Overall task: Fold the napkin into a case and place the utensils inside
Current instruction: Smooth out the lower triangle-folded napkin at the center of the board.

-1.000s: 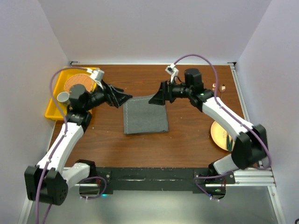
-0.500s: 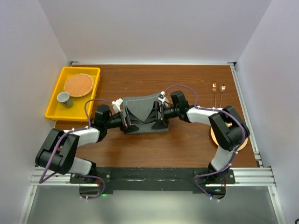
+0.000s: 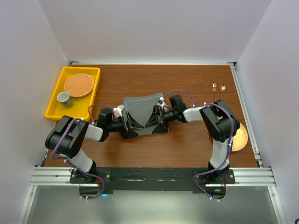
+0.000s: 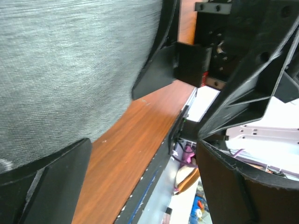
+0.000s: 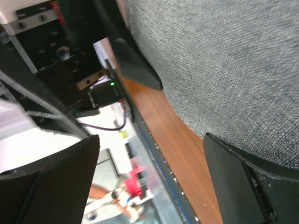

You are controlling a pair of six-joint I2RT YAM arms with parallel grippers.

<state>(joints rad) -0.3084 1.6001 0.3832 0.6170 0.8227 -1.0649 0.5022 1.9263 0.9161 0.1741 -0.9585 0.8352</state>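
The dark grey napkin point(image 3: 140, 105) lies flat on the middle of the wooden table. My left gripper point(image 3: 133, 123) and right gripper point(image 3: 153, 119) sit low over its near part, facing each other, both open and empty. In the left wrist view the napkin point(image 4: 70, 65) fills the upper left, beyond my left gripper point(image 4: 145, 186). In the right wrist view the napkin point(image 5: 224, 56) fills the upper right, above my right gripper point(image 5: 149, 182). Two copper utensils point(image 3: 217, 89) lie at the far right of the table, apart from both grippers.
A yellow tray point(image 3: 52, 103) at the far left holds a round woven mat point(image 3: 78, 85) and a grey cup point(image 3: 63, 98). An orange plate point(image 3: 239, 139) lies at the right, partly behind my right arm. The black rail point(image 3: 149, 177) runs along the near edge.
Both arms have drawn back from the napkin's far corners and folded down, bringing the grippers low over its near part. The napkin stays about where it was.
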